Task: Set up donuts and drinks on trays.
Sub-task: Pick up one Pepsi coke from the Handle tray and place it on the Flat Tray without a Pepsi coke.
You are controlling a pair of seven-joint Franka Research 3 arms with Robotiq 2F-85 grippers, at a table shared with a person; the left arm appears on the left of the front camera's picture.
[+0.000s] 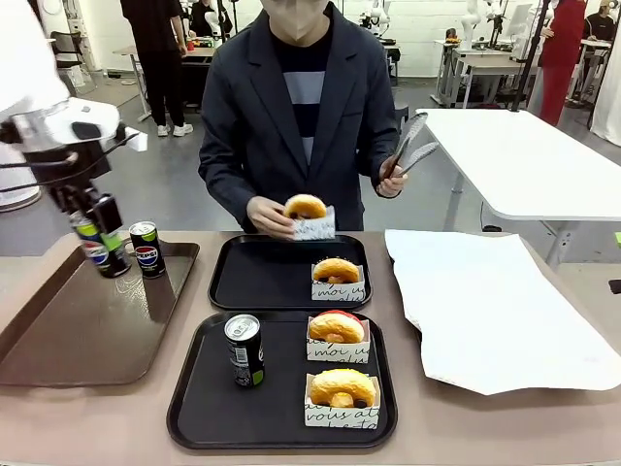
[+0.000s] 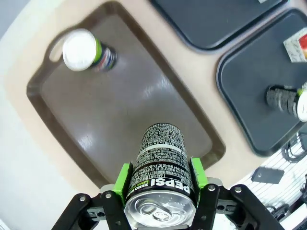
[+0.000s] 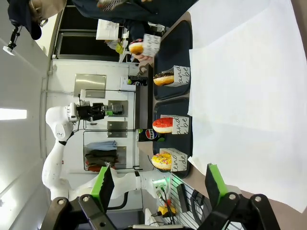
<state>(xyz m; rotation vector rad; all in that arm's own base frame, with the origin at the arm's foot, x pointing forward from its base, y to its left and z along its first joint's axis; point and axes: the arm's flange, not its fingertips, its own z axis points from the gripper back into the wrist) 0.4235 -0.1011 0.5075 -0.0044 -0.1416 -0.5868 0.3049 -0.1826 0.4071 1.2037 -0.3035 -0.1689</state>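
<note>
1. The left gripper (image 2: 160, 179) is closed on a can (image 2: 160, 167), green pads pressed to its 2 sides, holding it above the brown tray (image 1: 58, 330); in the front view the held can (image 1: 97, 248) hangs over that tray's far part.
2. The right gripper (image 3: 160, 184) stands wide open with nothing between its fingers, over a big white paper sheet (image 3: 244, 96) that covers the table's right side.
3. 3 cans in all: the held one, 1 standing (image 1: 147, 249) on the brown tray just beside it, and 1 (image 1: 244, 349) on the near black tray (image 1: 204, 417), left of the donuts.
4. 2 black trays, square with rounded corners and raised rims, matte; the far tray (image 1: 252, 282) lies just behind the near one. The brown tray is longer and glossy.
5. 4 donuts in white sleeves with black script: a red-iced one (image 1: 336, 327) and a sprinkled one (image 1: 342, 388) on the near tray, 1 glazed (image 1: 336, 271) on the far tray, and 1 (image 1: 305, 207) in the person's hand (image 1: 267, 216) above the far tray.
6. The person's other hand (image 1: 391, 181) holds metal tongs (image 1: 412, 146).
7. The brown tray's standing can and right rim lie between the held can and the black trays.
</note>
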